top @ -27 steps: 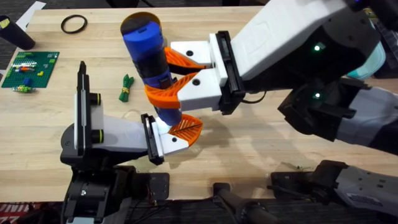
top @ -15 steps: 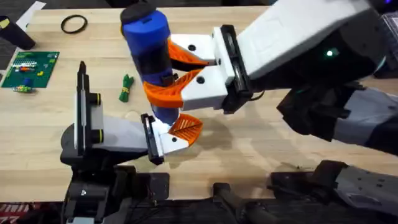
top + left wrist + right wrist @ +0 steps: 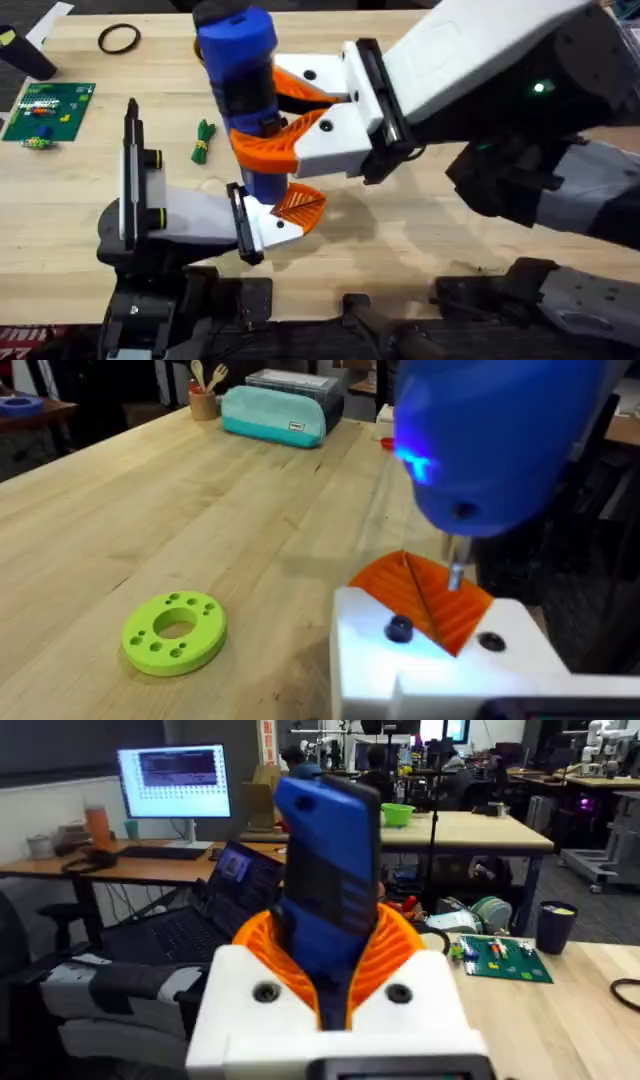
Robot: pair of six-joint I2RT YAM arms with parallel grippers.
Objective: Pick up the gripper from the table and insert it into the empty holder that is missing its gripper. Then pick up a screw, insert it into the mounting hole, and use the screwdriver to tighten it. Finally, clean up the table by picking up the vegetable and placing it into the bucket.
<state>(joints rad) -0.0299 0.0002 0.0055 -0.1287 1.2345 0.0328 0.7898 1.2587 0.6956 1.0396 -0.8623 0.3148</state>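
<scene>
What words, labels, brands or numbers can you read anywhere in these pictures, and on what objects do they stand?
None can be read.
Teal case: a small white label, too blurred to read.
Monitor: lines of on-screen text, too small to read.
Screwdriver: no marking visible.

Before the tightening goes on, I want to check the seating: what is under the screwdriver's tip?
Under the screwdriver sits the orange gripper on the holder. The left wrist view shows its thin bit reaching the orange piece; the screw itself is hidden.
</scene>
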